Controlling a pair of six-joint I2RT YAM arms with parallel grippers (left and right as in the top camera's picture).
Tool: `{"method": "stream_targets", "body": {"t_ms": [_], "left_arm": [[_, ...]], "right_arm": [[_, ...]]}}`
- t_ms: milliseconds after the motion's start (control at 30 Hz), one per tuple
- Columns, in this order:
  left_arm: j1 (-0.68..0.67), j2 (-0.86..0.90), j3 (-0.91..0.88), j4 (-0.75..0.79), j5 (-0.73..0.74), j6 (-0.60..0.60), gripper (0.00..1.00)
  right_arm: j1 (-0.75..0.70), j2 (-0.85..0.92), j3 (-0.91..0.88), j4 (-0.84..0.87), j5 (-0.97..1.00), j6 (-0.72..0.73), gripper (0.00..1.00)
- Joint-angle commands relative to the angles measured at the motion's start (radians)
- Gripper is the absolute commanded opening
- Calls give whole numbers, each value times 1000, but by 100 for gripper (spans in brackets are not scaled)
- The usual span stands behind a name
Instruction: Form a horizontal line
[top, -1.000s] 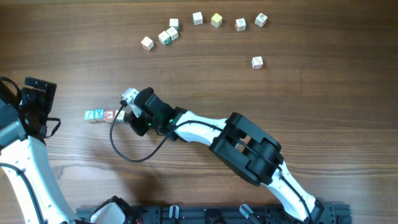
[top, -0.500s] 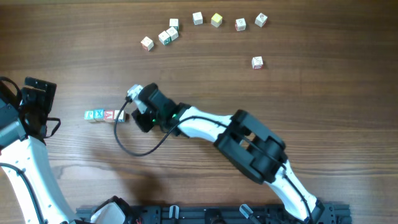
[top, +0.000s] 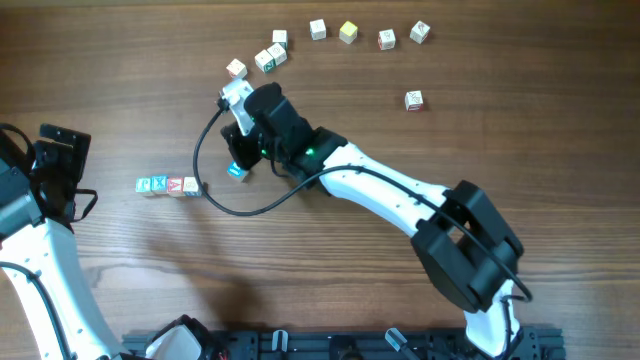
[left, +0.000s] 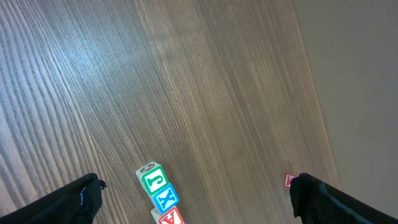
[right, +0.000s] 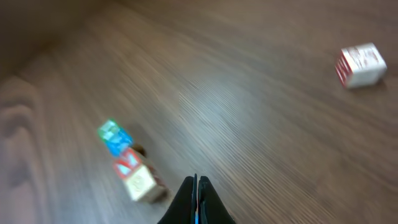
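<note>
The right gripper (top: 237, 168) has swung up and away from the horizontal line (top: 168, 185), now well clear of its end cube.

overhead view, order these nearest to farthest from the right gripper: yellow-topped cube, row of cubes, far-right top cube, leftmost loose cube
1. row of cubes, just image-left of the right gripper.
2. leftmost loose cube, straight up the picture from it.
3. yellow-topped cube, up and toward image-right.
4. far-right top cube, at the top group's right end.
</note>
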Motion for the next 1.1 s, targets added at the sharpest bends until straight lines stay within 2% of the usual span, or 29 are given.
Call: {"method": "stream_targets", "body": {"t_ms": [0,300,567,1067], "left_arm": [[4,-1,17,0,8,-9,100],[4,-1,17,0,8,-9,100],[4,-1,17,0,8,-9,100],[4,-1,17,0,8,-9,100]], "right_arm": [[4,114,-20,32,65,3,4],[-23,211,-20,75,64,43,4],[-38,211,-20,27,-157,83,4],[-31,211,-20,-24,-317,138,5]]}}
